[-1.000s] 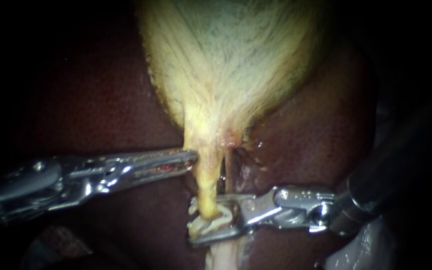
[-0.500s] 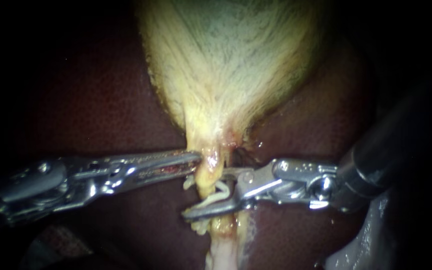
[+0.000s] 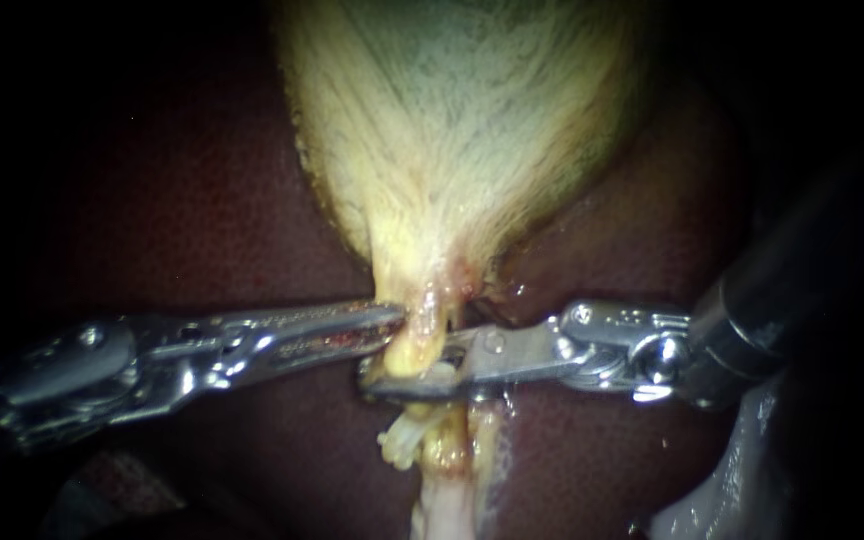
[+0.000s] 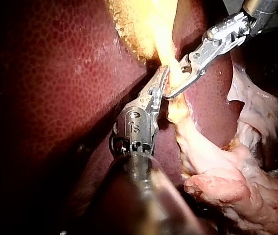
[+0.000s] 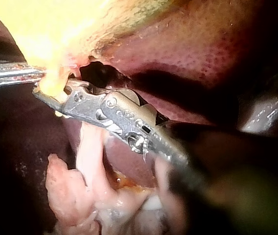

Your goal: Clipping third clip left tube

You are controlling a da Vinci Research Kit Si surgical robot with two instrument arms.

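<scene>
Since the earlier frame the right instrument [image 3: 377, 372] had risen along the left tube [image 3: 414, 345] and clamped its jaws on it below the gallbladder [image 3: 462, 130]. The left instrument [image 3: 397, 320], jaws together, touched the tube's side. Left wrist view agreed. Right wrist view showed jaw tips past the tube [image 5: 53, 81]: full, square closure seemed advisable.

left tube [image 3: 414, 335] is the yellow, glistening strand hanging straight off the gallbladder [image 3: 462, 130] neck; just past the neck it's pinched between the right instrument [image 3: 387, 372] jaws, with a whitish clip [image 3: 439, 370] showing in there against it; farther from the gallbladder a second clip [image 3: 399, 445], also whitish, sits across it; beyond that the tube goes pale and fleshy
</scene>
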